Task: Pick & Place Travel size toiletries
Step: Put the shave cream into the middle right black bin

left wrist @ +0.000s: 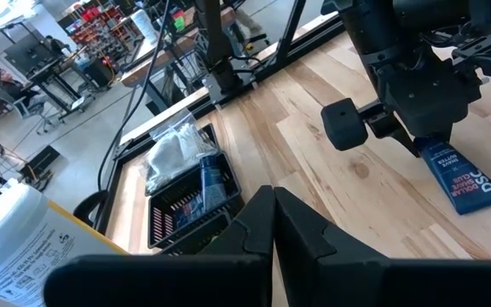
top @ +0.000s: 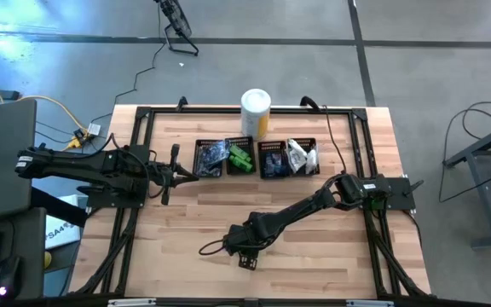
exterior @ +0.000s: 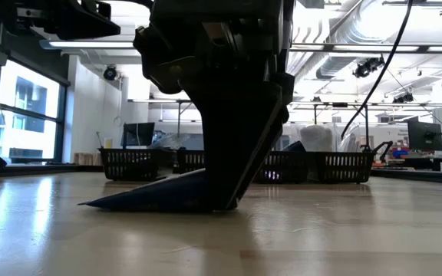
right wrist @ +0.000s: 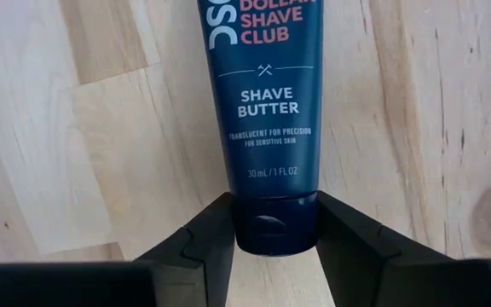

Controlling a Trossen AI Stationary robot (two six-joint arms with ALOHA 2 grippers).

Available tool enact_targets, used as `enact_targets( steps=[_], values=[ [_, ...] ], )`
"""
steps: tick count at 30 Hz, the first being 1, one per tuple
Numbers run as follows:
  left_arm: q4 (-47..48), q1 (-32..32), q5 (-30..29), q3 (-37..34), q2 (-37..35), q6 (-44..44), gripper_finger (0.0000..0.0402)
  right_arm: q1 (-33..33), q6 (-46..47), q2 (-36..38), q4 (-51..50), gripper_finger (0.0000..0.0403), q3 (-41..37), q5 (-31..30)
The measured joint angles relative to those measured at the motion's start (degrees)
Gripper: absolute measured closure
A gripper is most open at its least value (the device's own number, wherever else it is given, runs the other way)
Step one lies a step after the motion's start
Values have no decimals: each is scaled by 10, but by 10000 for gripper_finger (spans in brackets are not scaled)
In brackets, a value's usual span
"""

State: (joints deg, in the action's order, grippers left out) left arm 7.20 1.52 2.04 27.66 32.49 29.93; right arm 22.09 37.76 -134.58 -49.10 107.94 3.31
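Dark blue shave-butter tube (right wrist: 265,102) is lying flat on the wooden table (top: 314,256), near its front middle. Right gripper (right wrist: 275,234) is pressing its fingers against the tube's cap on both sides. Black mesh bins (top: 258,158) are sitting at the back, holding other toiletries. Left gripper (left wrist: 273,226), fingers together and holding nothing, is hovering beside the bins.
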Motion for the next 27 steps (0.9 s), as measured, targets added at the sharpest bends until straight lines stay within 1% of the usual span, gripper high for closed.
enact_targets(
  steps=[9,17,27],
  values=[
    [0,0,0,0,0,0,396,0,2,6,0,264,-1,-1],
    [0,0,-3,0,0,0,396,2,3,10,-1,266,-2,26],
    [0,0,-3,0,0,0,396,0,2,12,-1,270,-2,27]
  ],
)
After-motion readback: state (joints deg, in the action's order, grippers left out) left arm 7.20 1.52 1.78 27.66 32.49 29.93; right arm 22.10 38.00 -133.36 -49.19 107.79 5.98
